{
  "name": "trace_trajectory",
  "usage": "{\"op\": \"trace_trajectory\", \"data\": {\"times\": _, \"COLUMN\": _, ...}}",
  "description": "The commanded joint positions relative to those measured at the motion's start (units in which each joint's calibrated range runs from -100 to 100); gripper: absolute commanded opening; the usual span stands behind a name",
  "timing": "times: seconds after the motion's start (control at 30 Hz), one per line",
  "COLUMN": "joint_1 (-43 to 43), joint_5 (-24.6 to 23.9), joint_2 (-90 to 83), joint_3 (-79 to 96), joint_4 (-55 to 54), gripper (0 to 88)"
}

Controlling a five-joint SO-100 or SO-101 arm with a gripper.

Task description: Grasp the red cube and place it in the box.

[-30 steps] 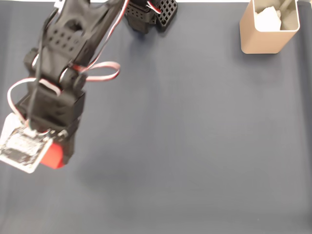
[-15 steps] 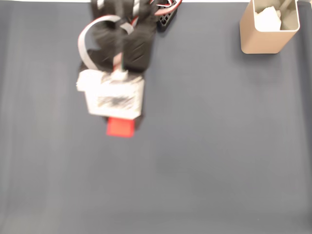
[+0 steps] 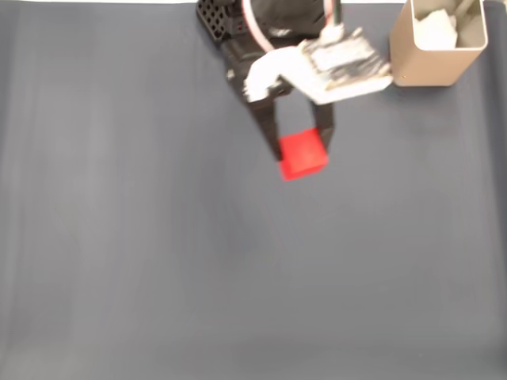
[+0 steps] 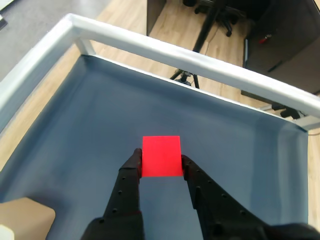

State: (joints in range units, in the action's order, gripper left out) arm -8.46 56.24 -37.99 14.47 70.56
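Note:
The red cube [image 3: 302, 153] hangs above the dark mat in the fixed view, clamped between two black fingers. My gripper [image 3: 301, 152] is shut on it, with the white camera board of the wrist above it. The box [image 3: 436, 43], a tall tan container with white paper lumps inside, stands at the top right, to the right of the gripper and apart from it. In the wrist view the red cube [image 4: 161, 156] sits between the fingertips of the gripper [image 4: 160, 161], held over the mat, and a corner of the box [image 4: 25, 220] shows at the bottom left.
The dark grey mat [image 3: 198, 261] covers the table. The arm's black base [image 3: 222, 20] is at the top middle. In the wrist view a white table rail [image 4: 200, 60] borders the mat, with wooden floor and chair legs beyond.
The arm has swung from the lower left of the mat across to the upper middle, carrying the red cube toward the box, and the cube has stayed in the gripper.

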Motion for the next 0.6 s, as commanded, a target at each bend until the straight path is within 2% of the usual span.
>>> {"op": "trace_trajectory", "data": {"times": 0.0, "joint_1": -4.2, "joint_5": 0.5, "joint_2": -2.3, "joint_3": -0.8, "joint_4": 0.4, "gripper": 0.2}}
{"op": "trace_trajectory", "data": {"times": 0.47, "joint_1": -21.0, "joint_5": -0.4, "joint_2": -4.3, "joint_3": -1.7, "joint_4": 5.3, "gripper": 0.2}}
{"op": "trace_trajectory", "data": {"times": 0.5, "joint_1": -26.3, "joint_5": -0.5, "joint_2": -4.0, "joint_3": -2.4, "joint_4": 5.7, "gripper": 0.2}}
{"op": "trace_trajectory", "data": {"times": 0.57, "joint_1": -28.3, "joint_5": -0.3, "joint_2": -3.9, "joint_3": -2.8, "joint_4": 5.8, "gripper": 0.2}}
